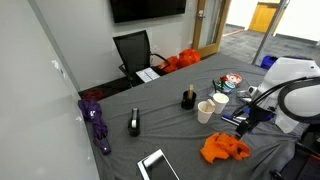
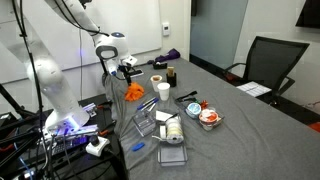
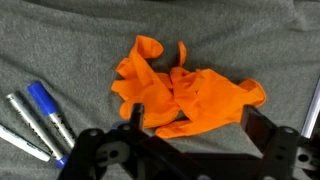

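One crumpled orange rubber glove [image 3: 190, 92] lies on the grey cloth-covered table [image 3: 60, 40], right beneath the black tool [image 3: 190, 128]. The tool hangs above it with jaws spread wide, holding nothing. A blue-capped marker [image 3: 45, 105] and white pens [image 3: 22, 112] lie just beside the glove. In an exterior view, a white paper cup [image 1: 205, 112] stands near.

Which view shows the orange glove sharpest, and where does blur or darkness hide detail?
Wrist view: the orange glove is sharp and evenly lit, while the hand is a dark, blurred shape. In both exterior views the glove is small and coarse.
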